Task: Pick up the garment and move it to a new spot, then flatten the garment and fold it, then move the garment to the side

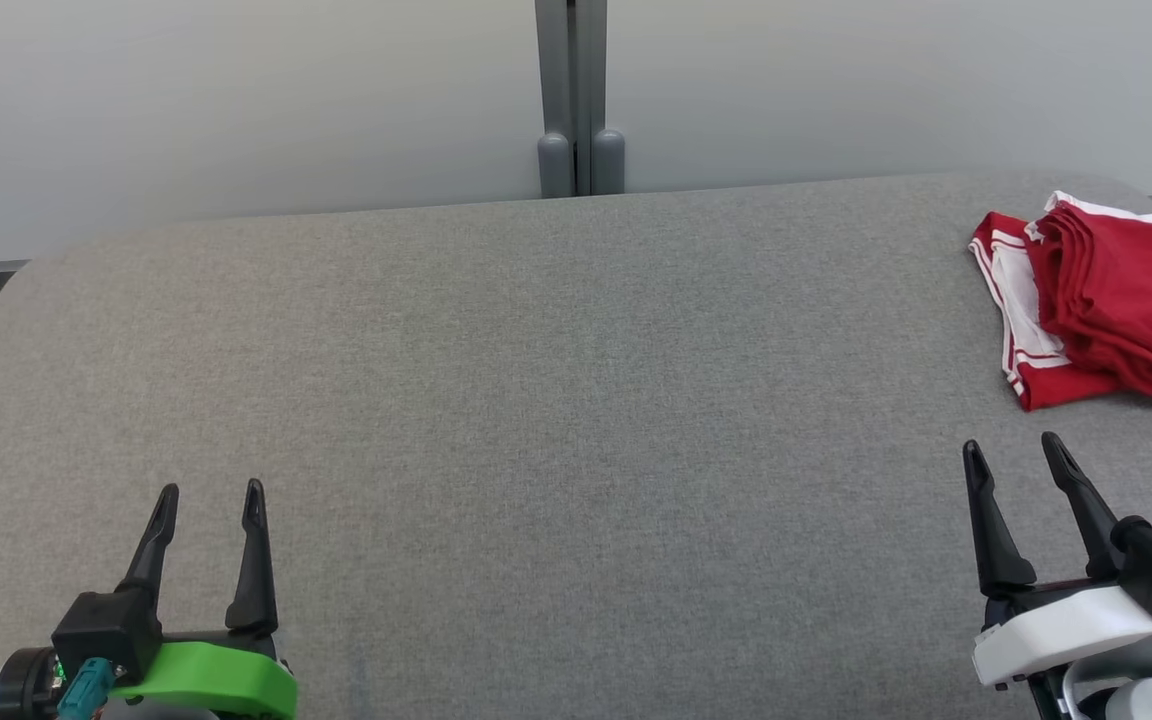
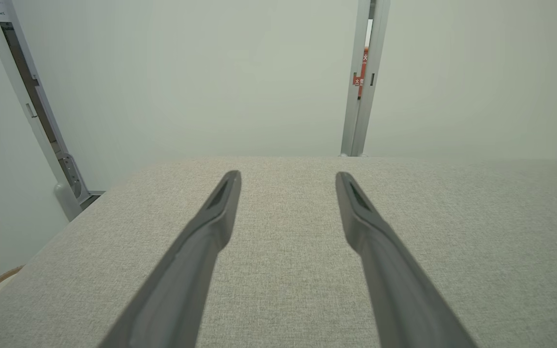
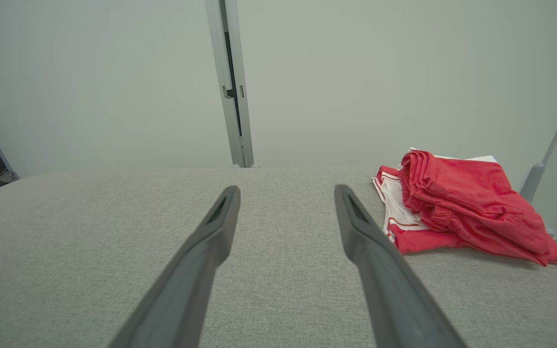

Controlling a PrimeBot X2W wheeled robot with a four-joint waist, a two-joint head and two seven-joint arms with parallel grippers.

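Red garment [image 1: 1126, 290], just beyond right hand [image 1: 1011, 445], apart

A grey woven-fabric tabletop [image 1: 536, 400] with rounded far corners lies under soft, even light. Behind it stand 2 pale, matte wall panels [image 1: 236, 100], joined by an upright grey metal post [image 1: 573, 90] with 2 rounded feet at the table's far edge. In the left wrist view, a slanted grey metal strut [image 2: 41, 111] stands at the left, and a small red sign [image 2: 361, 72] shows through the central gap.
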